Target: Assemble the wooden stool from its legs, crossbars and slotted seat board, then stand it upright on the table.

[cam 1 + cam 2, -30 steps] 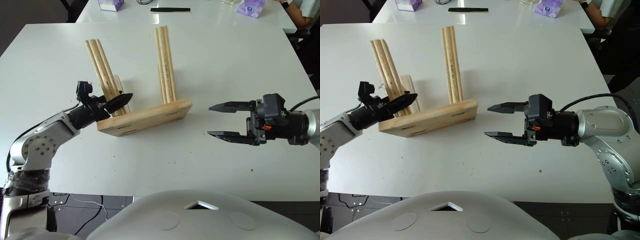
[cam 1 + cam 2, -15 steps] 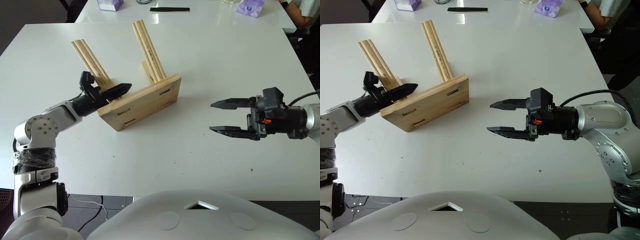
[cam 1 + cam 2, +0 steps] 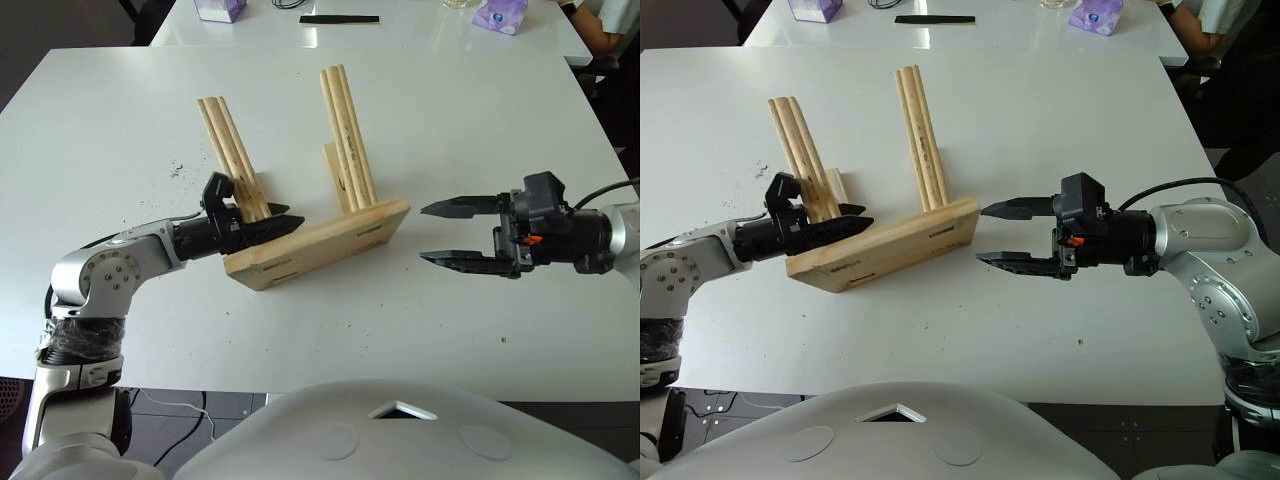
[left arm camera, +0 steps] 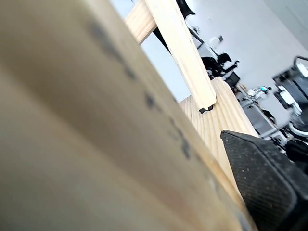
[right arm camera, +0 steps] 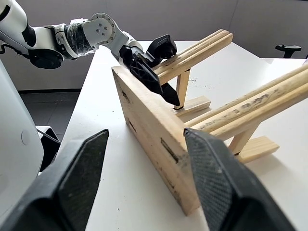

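The left gripper (image 3: pixel 285 222) is found at the left end of the stool (image 3: pixel 300 215). Its fingers are pressed shut on the wood at the point where the left pair of legs (image 3: pixel 228 150) meets the seat board (image 3: pixel 320 240). In the left wrist view, wood is seen hard against a black finger pad (image 4: pixel 262 178).

The stool is observed lying on its side near the middle of the table (image 3: pixel 480 130). The seat board is stood on one long edge and set at a slant, with its right end farther from the robot. Both pairs of legs are pointed away from the robot across the tabletop. A short crossbar (image 3: pixel 333 172) is noted just beside the right pair of legs (image 3: pixel 345 130), close to the board. A few dark specks (image 3: pixel 177 170) are noted on the table left of the left legs.

The right gripper (image 3: pixel 421 234) is held level just beside the right end of the seat board. Its fingers are spread wide and are pointed at the board. A narrow gap is seen between the fingertips and the wood, and nothing is held.
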Controlling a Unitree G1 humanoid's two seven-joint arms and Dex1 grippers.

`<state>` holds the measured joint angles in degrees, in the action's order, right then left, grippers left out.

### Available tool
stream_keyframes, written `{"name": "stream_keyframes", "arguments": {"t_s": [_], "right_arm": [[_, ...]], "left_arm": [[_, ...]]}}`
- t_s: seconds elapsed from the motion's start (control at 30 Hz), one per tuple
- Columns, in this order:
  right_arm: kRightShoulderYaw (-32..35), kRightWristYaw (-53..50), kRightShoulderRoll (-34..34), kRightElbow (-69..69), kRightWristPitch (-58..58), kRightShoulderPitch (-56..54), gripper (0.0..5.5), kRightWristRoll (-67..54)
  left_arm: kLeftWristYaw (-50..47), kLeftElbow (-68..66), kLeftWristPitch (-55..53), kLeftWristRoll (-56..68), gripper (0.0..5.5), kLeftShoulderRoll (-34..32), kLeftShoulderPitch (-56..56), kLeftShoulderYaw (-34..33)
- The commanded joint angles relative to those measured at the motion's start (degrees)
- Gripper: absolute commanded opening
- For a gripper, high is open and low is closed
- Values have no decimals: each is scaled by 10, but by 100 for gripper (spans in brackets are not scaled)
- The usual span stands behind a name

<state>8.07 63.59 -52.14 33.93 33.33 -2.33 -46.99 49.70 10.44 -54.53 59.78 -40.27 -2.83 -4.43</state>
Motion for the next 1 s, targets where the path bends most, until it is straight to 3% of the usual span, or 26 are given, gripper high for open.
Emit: {"name": "stream_keyframes", "arguments": {"t_s": [0.03, 0.27, 0.47, 0.73, 1.0], "right_arm": [[17, 12, -13, -17, -6, -11, 288, 4], [19, 23, -7, -46, -12, -10, 288, 13], [12, 25, -4, -56, -18, -1, 288, 25], [7, 24, -1, -52, -19, 14, 288, 37], [2, 16, 6, -46, -24, 30, 288, 46]], "left_arm": [[30, 32, -42, 9, 452, -14, 52, 21], [73, 36, -22, 9, 452, -18, 29, -5], [73, 23, -33, 56, 536, 3, -4, -44], [51, -3, -99, 122, 536, -8, -3, -96], [69, -46, -60, 12, 536, -29, 15, -65]]}}
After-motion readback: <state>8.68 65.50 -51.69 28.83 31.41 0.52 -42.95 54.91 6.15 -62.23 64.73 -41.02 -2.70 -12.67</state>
